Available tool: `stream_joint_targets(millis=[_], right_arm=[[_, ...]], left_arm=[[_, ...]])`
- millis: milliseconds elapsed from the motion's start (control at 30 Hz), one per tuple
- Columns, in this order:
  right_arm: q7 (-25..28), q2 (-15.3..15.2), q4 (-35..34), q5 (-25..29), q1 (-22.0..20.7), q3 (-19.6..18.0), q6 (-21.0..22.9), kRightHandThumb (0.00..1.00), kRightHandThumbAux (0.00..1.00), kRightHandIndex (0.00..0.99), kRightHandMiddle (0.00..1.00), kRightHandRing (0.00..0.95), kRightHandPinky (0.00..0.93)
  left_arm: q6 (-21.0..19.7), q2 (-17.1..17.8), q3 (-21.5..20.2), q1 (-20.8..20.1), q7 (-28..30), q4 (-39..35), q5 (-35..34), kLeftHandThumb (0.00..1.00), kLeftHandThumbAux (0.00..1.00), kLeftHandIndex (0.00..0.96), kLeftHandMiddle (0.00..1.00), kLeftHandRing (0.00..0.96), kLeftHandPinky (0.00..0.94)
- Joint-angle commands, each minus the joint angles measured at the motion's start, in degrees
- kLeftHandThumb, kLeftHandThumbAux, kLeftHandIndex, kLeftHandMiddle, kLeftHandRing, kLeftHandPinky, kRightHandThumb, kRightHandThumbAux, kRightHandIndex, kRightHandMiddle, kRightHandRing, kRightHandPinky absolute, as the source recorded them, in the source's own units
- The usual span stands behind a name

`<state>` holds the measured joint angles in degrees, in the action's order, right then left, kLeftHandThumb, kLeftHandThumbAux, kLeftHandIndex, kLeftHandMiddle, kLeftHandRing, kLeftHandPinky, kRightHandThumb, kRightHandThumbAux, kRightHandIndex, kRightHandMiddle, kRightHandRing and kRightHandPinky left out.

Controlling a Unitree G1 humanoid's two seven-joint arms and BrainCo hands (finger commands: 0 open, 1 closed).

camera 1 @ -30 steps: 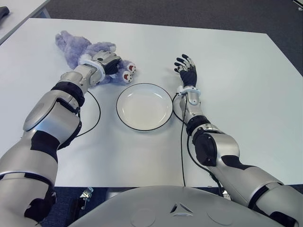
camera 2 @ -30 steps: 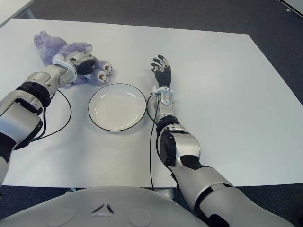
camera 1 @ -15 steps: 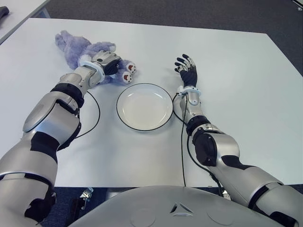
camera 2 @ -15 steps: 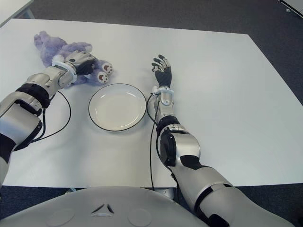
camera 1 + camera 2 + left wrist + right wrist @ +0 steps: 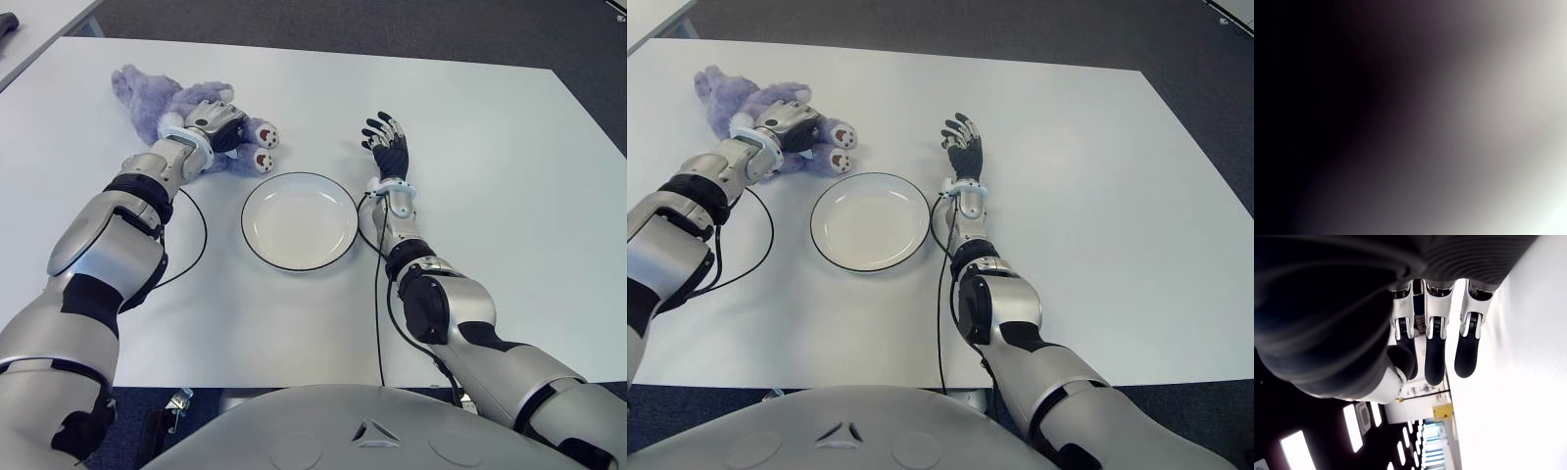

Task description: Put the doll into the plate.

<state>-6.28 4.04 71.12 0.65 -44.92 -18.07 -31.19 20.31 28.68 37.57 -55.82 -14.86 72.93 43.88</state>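
A purple plush doll (image 5: 149, 95) with white, red-soled feet lies at the far left of the white table (image 5: 470, 147). My left hand (image 5: 223, 123) sits over its body with the fingers curled round it, shut on the doll. The left wrist view is a dark blur and shows nothing of the grasp. A white plate (image 5: 299, 178) with a dark rim stands in front of the doll's feet, toward the middle, with nothing in it. My right hand (image 5: 385, 139) shows just right of the plate, fingers spread and holding nothing.
A black cable (image 5: 201, 230) loops on the table between my left forearm and the plate. Another cable (image 5: 376, 294) runs along my right forearm. The table's far edge meets dark carpet (image 5: 392, 24).
My left hand has shifted slightly away from the plate with the doll; the doll's feet now sit a little higher and farther back. The right hand has not moved.
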Motion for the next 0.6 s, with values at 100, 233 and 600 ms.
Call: stream_joint_targets(millis=[100, 233, 600], right_arm=[[-0.5, 3.2, 6.6, 1.1, 12.5, -1.2, 5.6, 0.787, 0.857, 0.180, 0.268, 0.277, 0.299], [-0.5, 3.2, 6.6, 1.3, 12.3, -1.4, 5.8, 0.797, 0.854, 0.195, 0.273, 0.292, 0.312], [0.2, 3.3, 6.6, 1.6, 12.1, -1.9, 6.1, 0.798, 0.856, 0.205, 0.279, 0.296, 0.312]], left_arm=[[-1.5, -0.4, -2.3, 0.7, -0.5, 2.0, -1.0, 1.000, 0.658, 0.458, 0.461, 0.422, 0.500], [-0.3, 0.1, -3.1, -0.7, -1.6, 1.3, -1.0, 1.000, 0.660, 0.393, 0.466, 0.494, 0.464], [-1.0, 0.1, -3.8, -3.6, -1.9, 0.1, 0.0, 1.000, 0.658, 0.404, 0.504, 0.544, 0.419]])
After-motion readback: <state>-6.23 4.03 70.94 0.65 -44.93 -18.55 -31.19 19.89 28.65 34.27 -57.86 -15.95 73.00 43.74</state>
